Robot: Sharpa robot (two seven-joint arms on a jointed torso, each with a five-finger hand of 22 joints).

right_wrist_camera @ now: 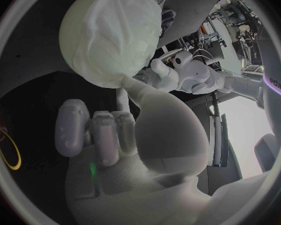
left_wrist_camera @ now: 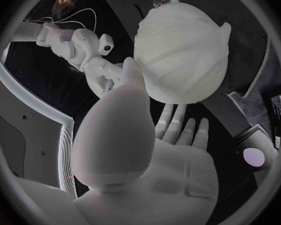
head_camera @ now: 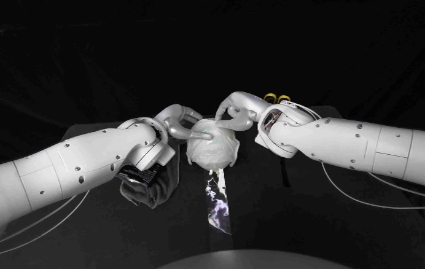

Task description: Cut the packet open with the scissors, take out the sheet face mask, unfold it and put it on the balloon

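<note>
Black table (head_camera: 341,223) lies dim; left hand (head_camera: 182,123) and right hand (head_camera: 239,110) touch the balloon (head_camera: 214,148), grip unclear.

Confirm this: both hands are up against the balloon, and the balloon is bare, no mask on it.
Not bare. The left wrist view shows the white sheet mask draped over the balloon, creased, with an edge sticking out. Both hands, left hand and right hand, are up against it.
</note>
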